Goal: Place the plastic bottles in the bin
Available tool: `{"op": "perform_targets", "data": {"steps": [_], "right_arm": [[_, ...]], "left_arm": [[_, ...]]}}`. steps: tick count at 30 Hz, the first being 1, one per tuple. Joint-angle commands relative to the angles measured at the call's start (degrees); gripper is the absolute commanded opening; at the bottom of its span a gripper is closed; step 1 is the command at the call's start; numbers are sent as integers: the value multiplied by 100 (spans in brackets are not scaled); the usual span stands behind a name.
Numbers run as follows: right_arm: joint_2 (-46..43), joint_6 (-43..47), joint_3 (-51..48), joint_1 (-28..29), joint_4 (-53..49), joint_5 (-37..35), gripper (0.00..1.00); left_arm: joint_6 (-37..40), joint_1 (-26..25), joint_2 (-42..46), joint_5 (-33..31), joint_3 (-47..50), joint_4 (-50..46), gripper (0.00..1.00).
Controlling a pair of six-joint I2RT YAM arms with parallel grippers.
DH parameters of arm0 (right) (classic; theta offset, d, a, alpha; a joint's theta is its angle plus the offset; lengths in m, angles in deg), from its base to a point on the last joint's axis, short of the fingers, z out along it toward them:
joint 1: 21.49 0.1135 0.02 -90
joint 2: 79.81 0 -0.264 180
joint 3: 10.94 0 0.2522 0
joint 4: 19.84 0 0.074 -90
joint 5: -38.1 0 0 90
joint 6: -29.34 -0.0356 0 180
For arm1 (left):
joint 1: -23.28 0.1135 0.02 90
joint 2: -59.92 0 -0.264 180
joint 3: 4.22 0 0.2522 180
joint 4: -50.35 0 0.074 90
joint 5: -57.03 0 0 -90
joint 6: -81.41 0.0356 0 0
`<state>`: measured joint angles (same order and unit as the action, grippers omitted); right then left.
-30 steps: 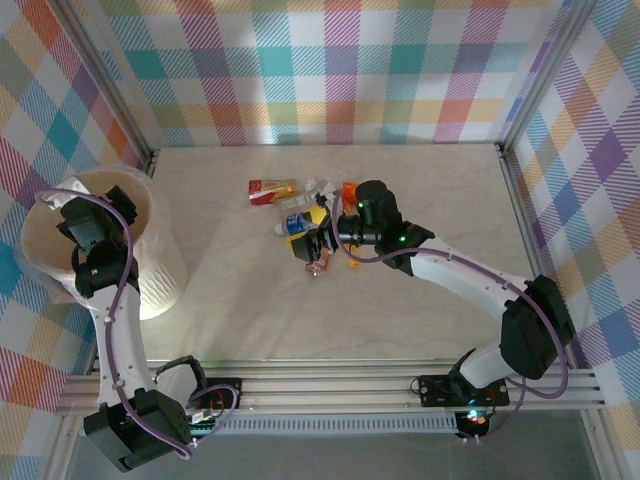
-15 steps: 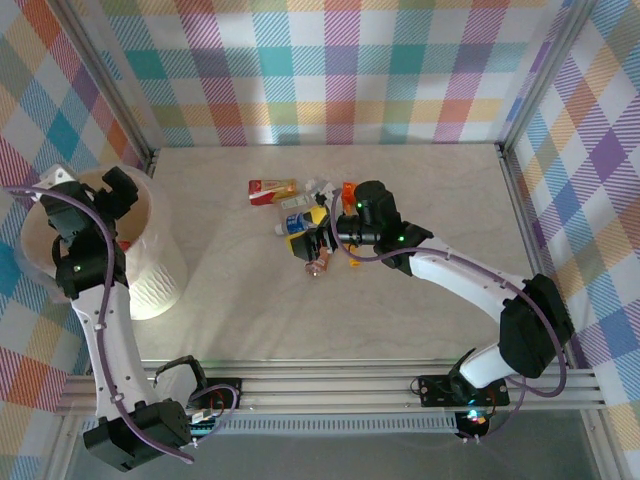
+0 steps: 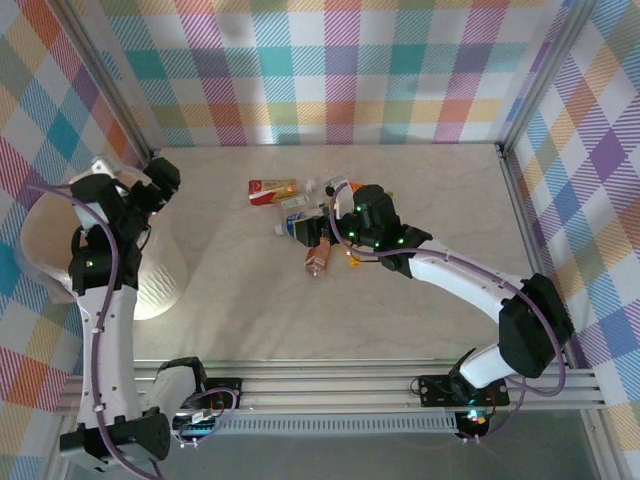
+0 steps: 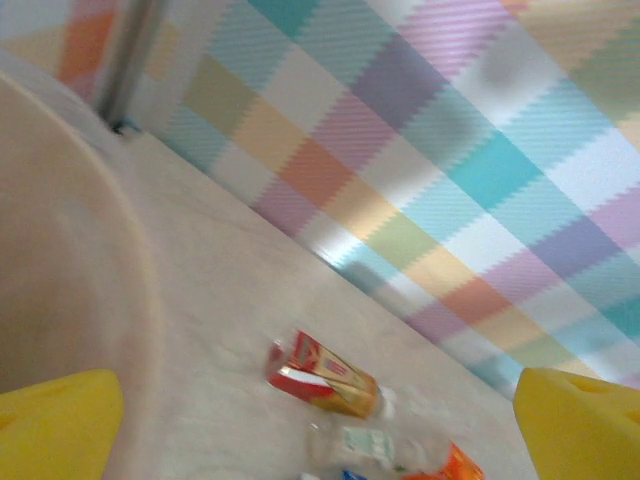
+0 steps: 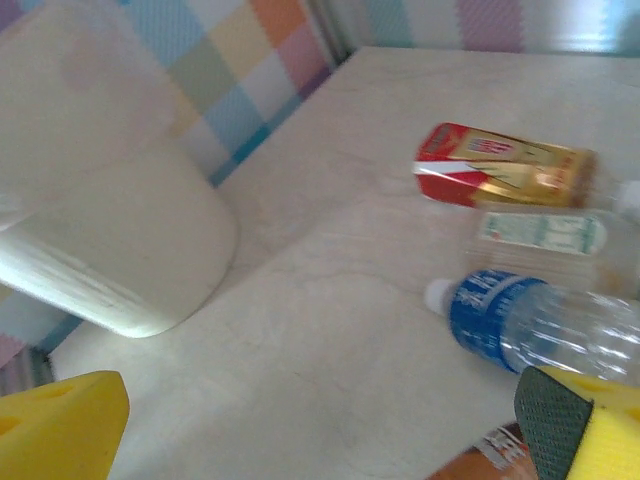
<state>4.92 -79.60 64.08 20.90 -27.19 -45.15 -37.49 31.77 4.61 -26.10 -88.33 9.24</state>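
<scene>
Left wrist showed the bin's (image 4: 70,300) smooth peach inside; right wrist, its white rounded outer wall. My left gripper (image 4: 320,425) and right gripper (image 5: 320,420) stood spread wide.

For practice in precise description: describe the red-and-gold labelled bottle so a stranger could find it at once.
Start at the big pale bin on the table's left, then look right to the cluster of small bottles mid-table. The red-and-gold bottle lies on its side at the cluster's far-left corner; its neighbours are a white-labelled bottle and a blue-labelled bottle.
</scene>
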Motion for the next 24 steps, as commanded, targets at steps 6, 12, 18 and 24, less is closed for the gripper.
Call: {"op": "perform_targets", "data": {"steps": [6, 12, 18, 24], "right_arm": [[-78, -784, -312, -265, -468, -997, 100], [-145, -886, -515, -562, -850, -1232, 100], [33, -897, -521, -1079, -1391, -1034, 100], [428, -918, -373, -1356, -1829, -734, 100]], "left_arm": [[-387, -1660, -221, -534, 42, 449, 100], [-444, -2740, -823, -1083, 8, 663, 100], [-479, -3380, -1513, -1265, -83, 676, 100], [-657, -3625, -2065, -1276, -72, 512, 100]]}}
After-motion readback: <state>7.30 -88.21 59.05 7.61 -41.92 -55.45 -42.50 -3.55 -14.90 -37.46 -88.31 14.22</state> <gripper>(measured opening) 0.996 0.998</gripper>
